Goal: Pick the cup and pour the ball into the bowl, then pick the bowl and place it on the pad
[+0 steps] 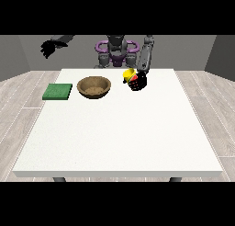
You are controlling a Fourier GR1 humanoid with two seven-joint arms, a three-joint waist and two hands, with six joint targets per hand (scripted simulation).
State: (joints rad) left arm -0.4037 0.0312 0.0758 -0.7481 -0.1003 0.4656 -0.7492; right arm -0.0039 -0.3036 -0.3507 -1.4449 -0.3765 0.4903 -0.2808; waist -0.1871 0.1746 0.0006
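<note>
Pouring is the step I judge to be in hand, so I read the scene from the view's left across. The black hand at the view's left (49, 48) hangs raised off the table's far left corner, well apart from everything; it holds nothing, and I cannot tell how its fingers lie. On the large white table (119, 128) lies the flat green square pad (58, 91), and just right of it, near but apart, sits the round brown wooden bowl (94, 87), upright. Further right, the black hand at the view's right (138, 81) is wrapped round the small yellow cup (129, 75), which is tilted with its mouth towards the bowl and shows something red at the opening, likely the ball. The cup is short of the bowl's rim, so I would carry it leftward over the bowl's middle before tipping further, and tip slowly. The arm comes down steeply from the shoulder.
</note>
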